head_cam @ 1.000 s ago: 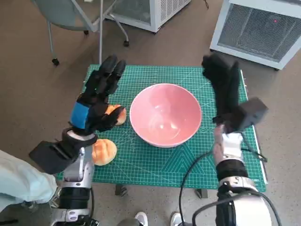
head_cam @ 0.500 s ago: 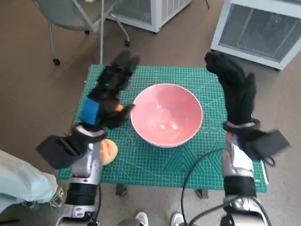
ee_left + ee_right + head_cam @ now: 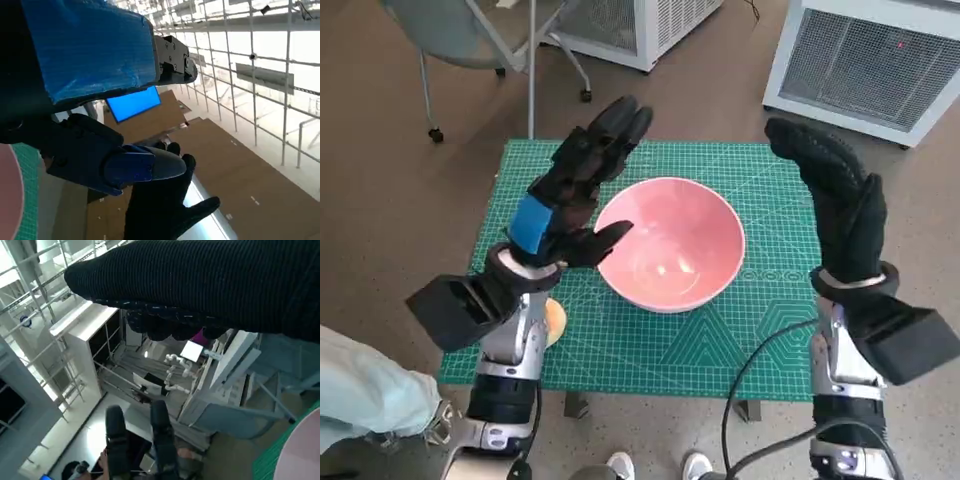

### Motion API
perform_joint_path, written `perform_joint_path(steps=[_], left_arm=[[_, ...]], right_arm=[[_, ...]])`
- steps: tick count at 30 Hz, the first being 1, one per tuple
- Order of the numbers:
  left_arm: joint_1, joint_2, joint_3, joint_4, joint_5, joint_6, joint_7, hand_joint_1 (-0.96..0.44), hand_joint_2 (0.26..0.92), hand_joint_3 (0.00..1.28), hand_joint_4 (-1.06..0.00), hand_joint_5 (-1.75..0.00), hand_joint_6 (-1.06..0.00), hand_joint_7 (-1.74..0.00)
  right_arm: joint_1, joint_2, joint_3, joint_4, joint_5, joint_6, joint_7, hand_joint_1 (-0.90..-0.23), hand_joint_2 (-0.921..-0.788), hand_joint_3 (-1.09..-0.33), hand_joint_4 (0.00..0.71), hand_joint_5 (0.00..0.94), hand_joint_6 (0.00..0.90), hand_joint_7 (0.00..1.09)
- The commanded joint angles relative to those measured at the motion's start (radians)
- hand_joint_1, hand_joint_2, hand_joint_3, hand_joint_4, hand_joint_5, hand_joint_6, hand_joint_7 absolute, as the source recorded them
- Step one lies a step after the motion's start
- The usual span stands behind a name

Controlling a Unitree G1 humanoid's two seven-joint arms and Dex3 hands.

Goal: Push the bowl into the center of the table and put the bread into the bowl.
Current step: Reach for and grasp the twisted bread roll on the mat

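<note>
A pink bowl (image 3: 670, 243) stands empty near the middle of the green cutting mat (image 3: 650, 345). My left hand (image 3: 576, 188) hovers raised just left of the bowl, fingers spread, holding nothing. My right hand (image 3: 835, 200) is lifted to the bowl's right, fingers stretched out and empty. One bread roll (image 3: 554, 318) peeks out under my left forearm at the mat's left side; any other bread is hidden by that arm. The bowl's rim (image 3: 300, 452) shows in the right wrist view, and my right hand (image 3: 162, 210) appears in the left wrist view beyond my left hand's fingers (image 3: 125, 162).
A chair with wheels (image 3: 470, 40) stands beyond the table's far left. Two white grilled units (image 3: 865, 60) (image 3: 640, 25) sit on the floor behind the table. A pale sleeve (image 3: 365, 395) shows at the near left.
Both hands have risen and moved to the right, the left one swinging toward the bowl and covering the roll it was over. The bowl has barely shifted.
</note>
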Motion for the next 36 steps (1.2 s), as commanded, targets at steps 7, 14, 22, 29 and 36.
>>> perform_joint_path(steps=[7, 14, 22, 29, 36], left_arm=[[-0.009, 0.003, 0.006, 0.001, -0.003, -0.011, -0.009, -0.58, 0.921, 0.37, -0.18, 0.00, -0.02, -0.54], [-0.006, 0.032, 0.021, 0.019, 0.038, -0.051, 0.008, -0.58, 0.921, 0.37, -0.18, 0.00, -0.02, -0.55], [-0.027, 0.267, 0.060, 0.074, 0.468, -0.149, 0.236, -0.58, 0.921, 0.30, -0.17, 0.00, -0.03, -0.45], [-0.027, 0.468, 0.046, -0.007, 0.468, 0.206, 0.052, -0.48, 0.858, 0.04, -0.08, 0.00, -0.15, -0.16], [-0.054, 0.586, -0.038, -0.050, 0.591, 0.488, -0.043, -0.30, 0.740, 0.01, -0.01, 0.00, -0.16, -0.07]], right_arm=[[0.039, -0.001, 0.023, -0.037, -0.004, 0.057, -0.015, -0.730, -0.921, -0.753, 0.215, 0.000, 0.028, 0.58], [0.050, 0.000, 0.032, -0.052, -0.002, 0.075, -0.020, -0.737, -0.921, -0.753, 0.213, 0.000, 0.023, 0.59], [0.060, 0.001, 0.040, -0.060, 0.006, 0.079, -0.014, -0.740, -0.921, -0.757, 0.211, 0.000, 0.018, 0.60], [0.062, -0.001, 0.041, -0.065, 0.016, 0.090, -0.007, -0.740, -0.921, -0.760, 0.208, 0.000, 0.011, 0.61], [0.059, -0.001, 0.041, -0.064, 0.022, 0.094, -0.004, -0.739, -0.921, -0.762, 0.201, 0.000, 0.005, 0.62]])
